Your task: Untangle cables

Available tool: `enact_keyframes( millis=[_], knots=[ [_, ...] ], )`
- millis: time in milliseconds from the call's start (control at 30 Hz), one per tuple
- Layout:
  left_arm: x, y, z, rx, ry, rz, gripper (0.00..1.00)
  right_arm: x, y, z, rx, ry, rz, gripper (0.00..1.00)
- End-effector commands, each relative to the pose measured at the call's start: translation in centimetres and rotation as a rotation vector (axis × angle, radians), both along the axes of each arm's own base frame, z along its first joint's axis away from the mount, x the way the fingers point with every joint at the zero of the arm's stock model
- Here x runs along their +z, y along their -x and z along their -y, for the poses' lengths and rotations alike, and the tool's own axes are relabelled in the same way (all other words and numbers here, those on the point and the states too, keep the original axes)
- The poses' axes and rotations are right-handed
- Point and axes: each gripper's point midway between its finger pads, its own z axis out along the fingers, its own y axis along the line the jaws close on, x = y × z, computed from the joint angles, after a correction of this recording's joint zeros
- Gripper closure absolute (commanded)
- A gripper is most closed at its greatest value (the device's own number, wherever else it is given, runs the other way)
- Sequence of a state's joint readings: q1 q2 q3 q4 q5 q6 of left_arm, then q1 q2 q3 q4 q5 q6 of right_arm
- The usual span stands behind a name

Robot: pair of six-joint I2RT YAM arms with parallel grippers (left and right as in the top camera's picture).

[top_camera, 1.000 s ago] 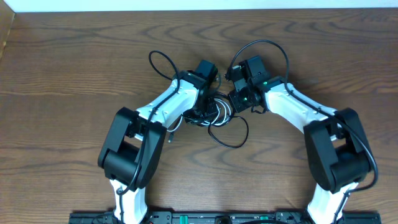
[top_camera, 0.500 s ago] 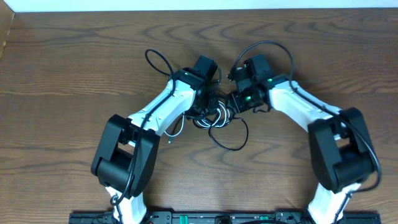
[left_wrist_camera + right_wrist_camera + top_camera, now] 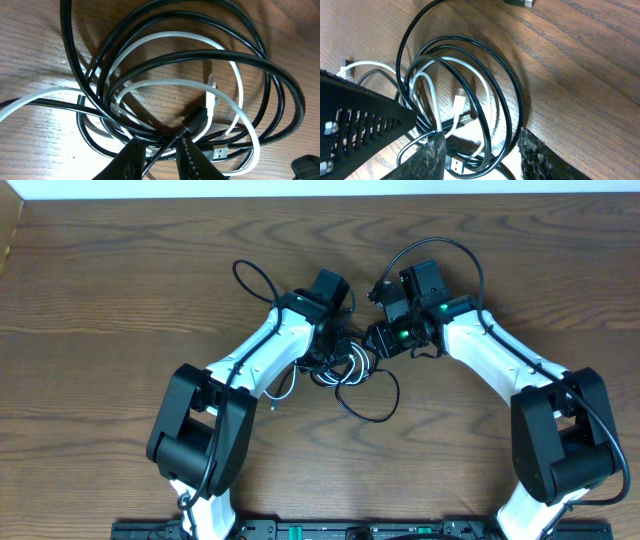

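Note:
The cables (image 3: 352, 366) lie tangled on the wooden table between my two arms, black loops with a white cord wound through them. In the left wrist view, black loops (image 3: 280, 75) and the white cord (image 3: 165, 35) overlap, with a USB plug (image 3: 220, 151) at the bottom. My left gripper (image 3: 161, 161) is open only narrowly, and one thin black cord runs loosely between its fingers. My right gripper (image 3: 482, 157) stands partly open over the black loops (image 3: 512, 95), several strands and a USB plug (image 3: 455, 164) lying between its fingers. From overhead, the left gripper (image 3: 335, 345) and right gripper (image 3: 378, 340) nearly meet over the tangle.
The left arm's black body (image 3: 355, 115) fills the lower left of the right wrist view. One black loop (image 3: 372, 398) trails toward the table's front. The arms' own thick wires arch up at the left (image 3: 255, 280) and the right (image 3: 440, 252).
The right gripper has opened and risen a little. The left arm's elbow has swung left and its jaws have parted slightly. The tangle has hardly moved.

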State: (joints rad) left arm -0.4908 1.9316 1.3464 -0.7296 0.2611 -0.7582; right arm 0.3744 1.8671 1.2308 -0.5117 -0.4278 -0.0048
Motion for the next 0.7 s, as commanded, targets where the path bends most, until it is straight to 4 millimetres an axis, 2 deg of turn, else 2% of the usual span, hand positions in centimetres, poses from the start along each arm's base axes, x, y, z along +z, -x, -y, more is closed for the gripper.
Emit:
enact_keyframes(
  millis=[0,133,267,367,400,500,533,667],
  knots=[
    [-0.6,0.5,-0.1,0.005,0.011,-0.036,0.73,0.8,0.2,-0.8,0.062,-0.010,0.035,0.58],
    [-0.6,0.6,0.2,0.009,0.030,-0.044,0.73,0.5,1.1,-2.0,0.116,0.006,0.046,0.55],
    [-0.8,0.9,0.1,0.024,0.025,-0.058,0.73,-0.6,1.1,-1.3,0.103,0.113,0.078,0.52],
    [-0.9,1.2,0.1,0.030,0.028,-0.069,0.73,-0.8,1.3,-1.4,0.106,0.128,0.080,0.53],
    [-1.0,1.3,0.1,0.034,0.033,-0.074,0.73,-0.8,1.3,-1.4,0.106,0.128,0.080,0.55],
    [-1.1,1.5,0.1,0.040,0.035,-0.083,0.73,-1.2,1.0,-0.6,0.086,0.171,0.094,0.73],
    [-1.1,1.5,0.1,0.040,0.035,-0.083,0.73,-1.3,0.8,-0.3,0.077,0.190,0.100,0.75],
    [-1.1,1.4,0.2,0.047,0.041,-0.084,0.73,-2.0,0.7,0.0,0.070,0.211,0.092,0.77]
  ],
)
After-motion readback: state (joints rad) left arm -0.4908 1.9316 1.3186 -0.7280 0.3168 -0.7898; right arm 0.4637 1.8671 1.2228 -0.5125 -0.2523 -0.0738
